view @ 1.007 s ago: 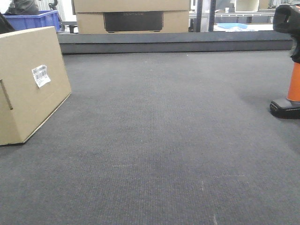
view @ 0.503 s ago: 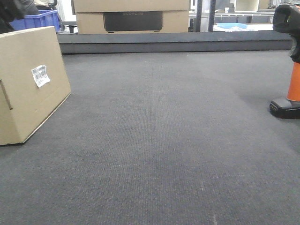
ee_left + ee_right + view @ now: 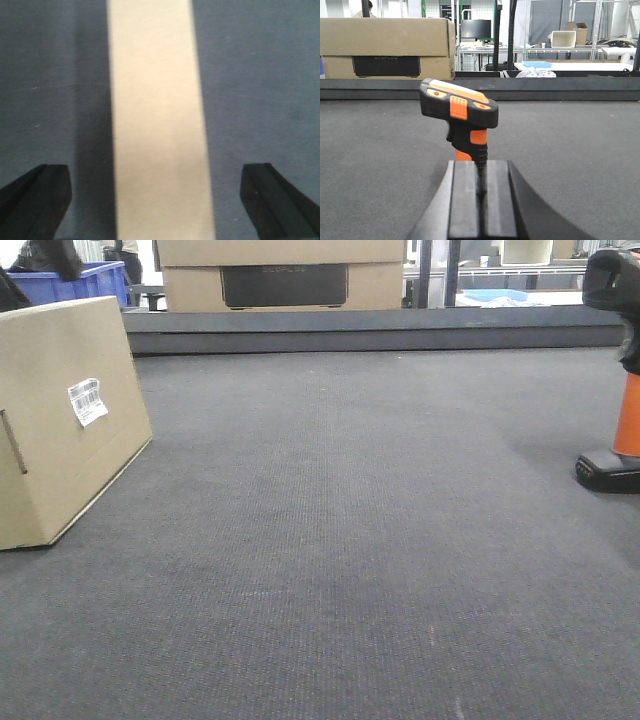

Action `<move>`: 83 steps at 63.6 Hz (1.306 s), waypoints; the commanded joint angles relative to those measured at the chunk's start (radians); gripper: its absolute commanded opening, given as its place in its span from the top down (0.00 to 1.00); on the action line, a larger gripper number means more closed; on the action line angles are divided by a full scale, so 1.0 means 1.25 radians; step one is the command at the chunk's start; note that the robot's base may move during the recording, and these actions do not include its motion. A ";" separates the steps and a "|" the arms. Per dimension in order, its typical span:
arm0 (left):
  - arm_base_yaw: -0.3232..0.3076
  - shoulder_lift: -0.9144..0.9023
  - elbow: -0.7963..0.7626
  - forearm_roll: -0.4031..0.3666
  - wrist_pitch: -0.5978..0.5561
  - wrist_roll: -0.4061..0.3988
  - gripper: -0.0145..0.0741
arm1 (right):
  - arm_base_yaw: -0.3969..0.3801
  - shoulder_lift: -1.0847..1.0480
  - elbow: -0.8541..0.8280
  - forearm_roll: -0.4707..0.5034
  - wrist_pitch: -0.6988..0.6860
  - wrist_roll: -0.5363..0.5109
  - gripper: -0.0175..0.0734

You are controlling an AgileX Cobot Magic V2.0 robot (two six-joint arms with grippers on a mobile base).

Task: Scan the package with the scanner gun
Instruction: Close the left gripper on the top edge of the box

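Note:
The package (image 3: 60, 420), a tan cardboard box with a white barcode label (image 3: 87, 401), stands at the left of the grey mat. In the left wrist view its narrow top (image 3: 157, 120) runs down the middle. My left gripper (image 3: 157, 200) is open above it, with one fingertip (image 3: 35, 200) on each side, clear of the box. The scanner gun (image 3: 628, 415) stands upright on its black base at the right edge. In the right wrist view the scanner gun (image 3: 460, 107) stands just beyond my right gripper (image 3: 481, 200), whose pads are closed together and hold nothing.
A raised dark ledge (image 3: 380, 330) borders the far side of the mat (image 3: 350, 540). Behind it stand larger cardboard boxes with a dark panel (image 3: 285, 275) and a blue bin (image 3: 75, 282). Racks and tables fill the background.
The package and scanner gun have not moved. My left gripper has shifted.

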 commanded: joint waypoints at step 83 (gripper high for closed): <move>-0.035 0.109 -0.005 0.035 0.151 -0.062 0.96 | 0.001 -0.003 -0.001 -0.006 -0.013 0.000 0.99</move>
